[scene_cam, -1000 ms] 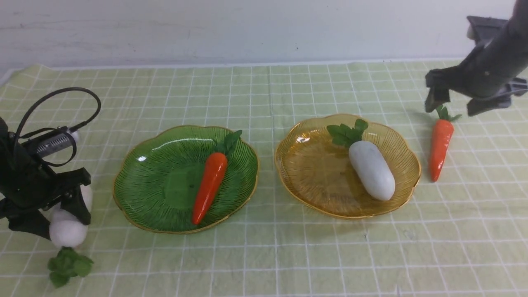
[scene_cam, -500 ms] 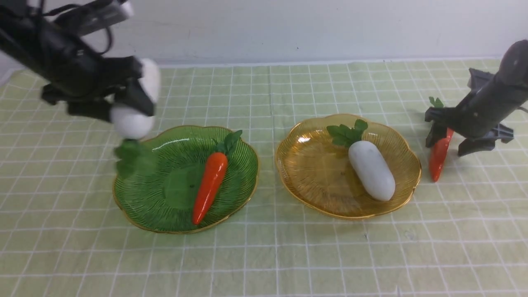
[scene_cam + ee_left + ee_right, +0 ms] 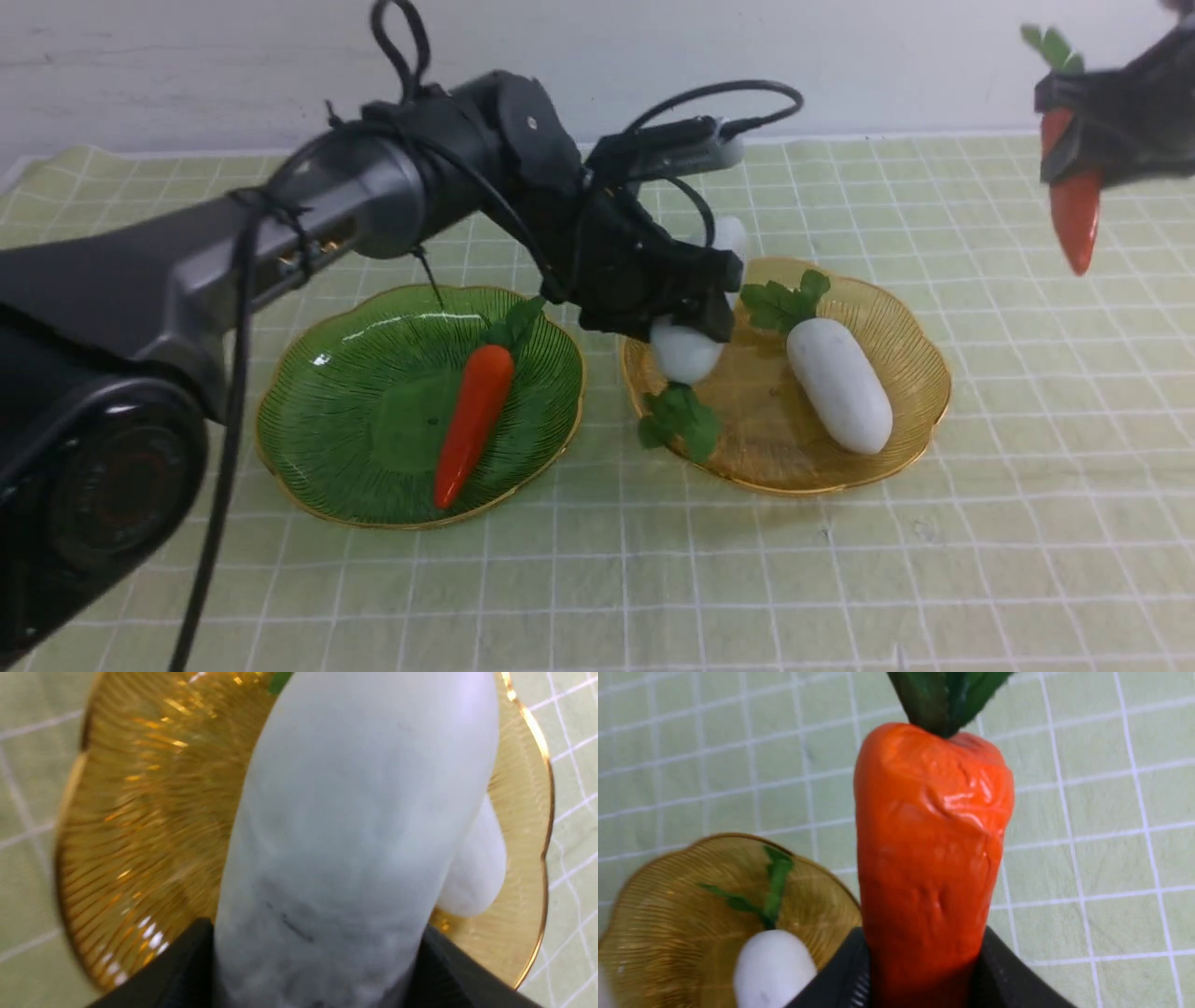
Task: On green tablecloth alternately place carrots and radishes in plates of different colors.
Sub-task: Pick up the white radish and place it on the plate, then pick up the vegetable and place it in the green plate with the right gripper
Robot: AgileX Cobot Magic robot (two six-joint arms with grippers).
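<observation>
My left gripper (image 3: 686, 322): clamped on plump white toy radish (image 3: 345, 826), centre frame, over amber ribbed plate (image 3: 747, 420) to join its match | my right gripper (image 3: 1074, 140): pinching glossy orange toy carrot (image 3: 929, 858), upper right, lifted for carrying

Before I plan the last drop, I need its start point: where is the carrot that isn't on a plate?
In the front view, the glossy orange toy carrot hangs at the far right, gripped by the right claw, above the grid-lined green tablecloth.

Gridded green tablecloth (image 3: 784, 588); green plate (image 3: 373, 429), amber plate (image 3: 747, 411) on it.
</observation>
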